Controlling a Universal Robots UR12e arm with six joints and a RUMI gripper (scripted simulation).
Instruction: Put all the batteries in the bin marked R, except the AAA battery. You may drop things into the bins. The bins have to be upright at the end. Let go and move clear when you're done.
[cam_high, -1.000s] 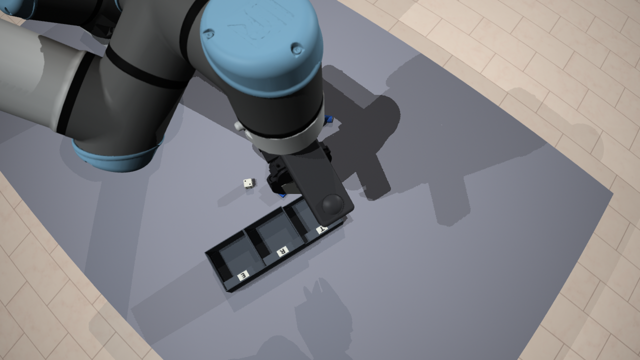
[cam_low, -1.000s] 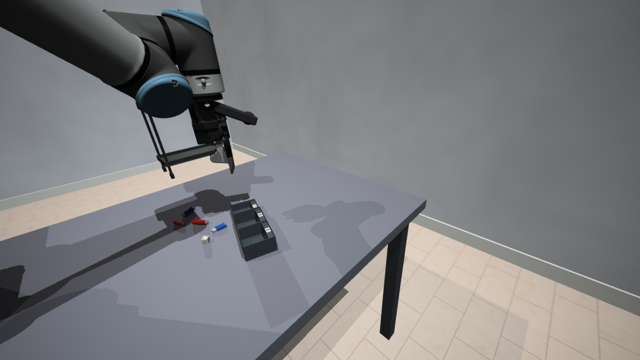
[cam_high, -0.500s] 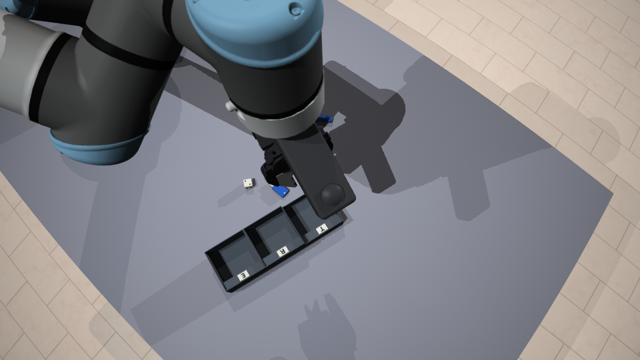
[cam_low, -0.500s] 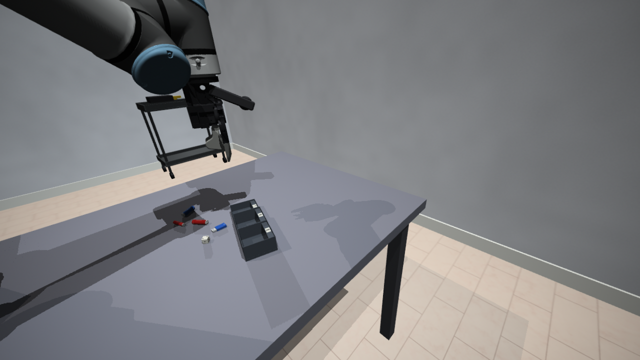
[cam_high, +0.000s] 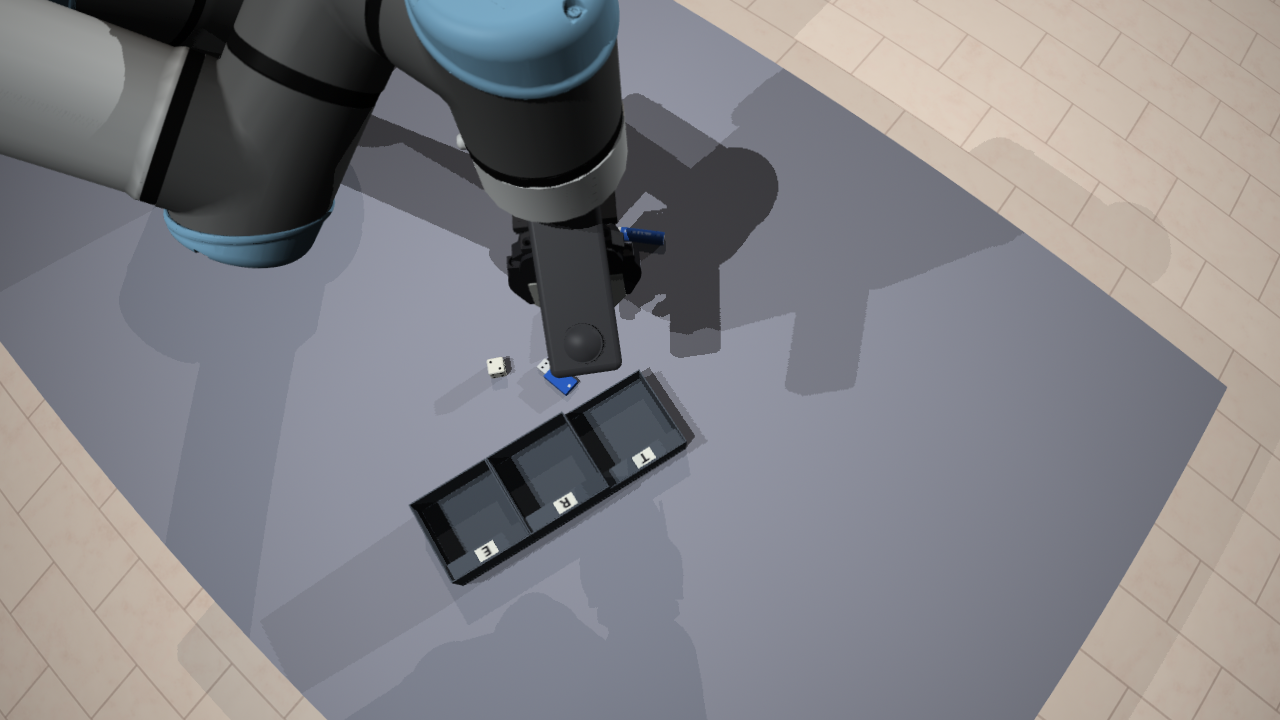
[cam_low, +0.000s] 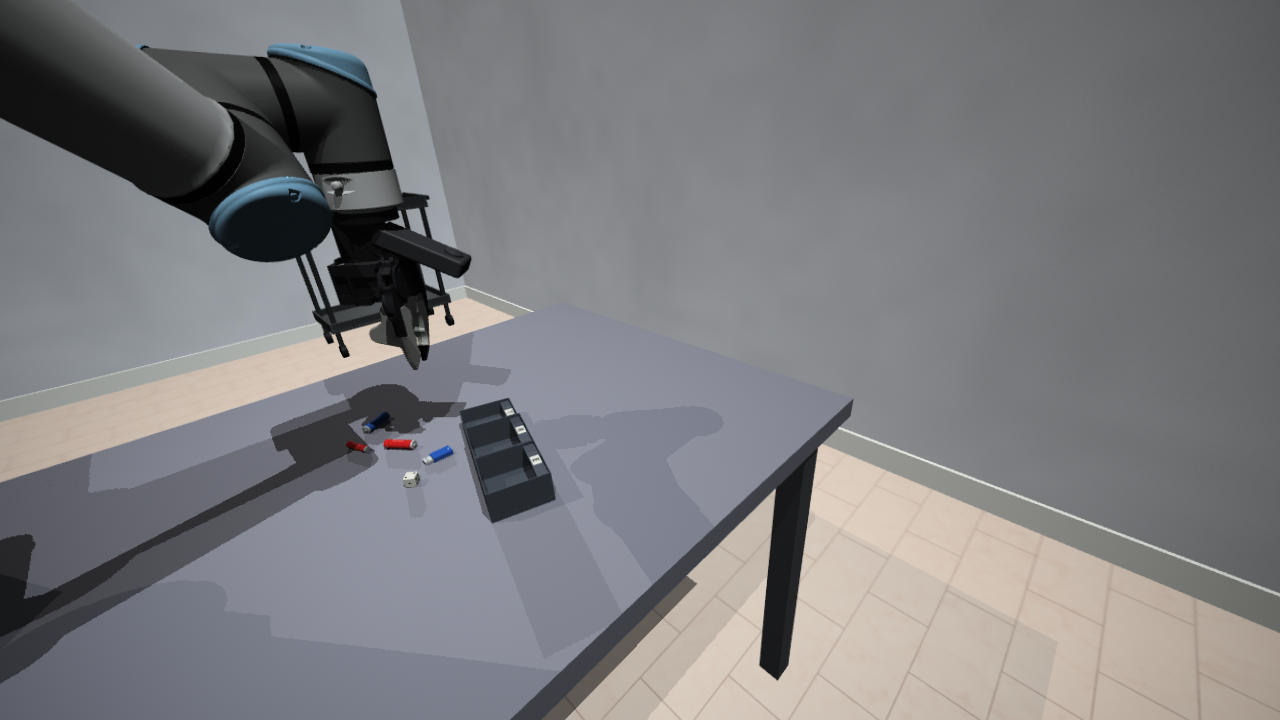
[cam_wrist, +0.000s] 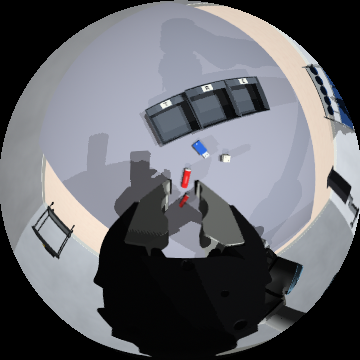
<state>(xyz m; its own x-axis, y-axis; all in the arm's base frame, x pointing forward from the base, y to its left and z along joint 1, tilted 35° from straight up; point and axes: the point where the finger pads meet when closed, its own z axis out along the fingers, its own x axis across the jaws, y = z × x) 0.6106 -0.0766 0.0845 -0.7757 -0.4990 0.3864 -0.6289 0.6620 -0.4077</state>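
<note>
black two-jaw gripper (cam_high: 580, 300) (cam_low: 418, 360) (cam_wrist: 183, 180) being held apart, nothing gripped, while larger red cylindrical battery (cam_low: 400, 444) (cam_wrist: 186, 178) is lying on grey table (cam_high: 895, 501) (cam_low: 358, 555) (cam_wrist: 115, 90), probably stiff, rolling easily, best being pinched mid-barrel

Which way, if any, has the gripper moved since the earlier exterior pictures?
Yes: judged against the bins in the exterior view, the gripper has moved down and toward the picture's left.
</note>
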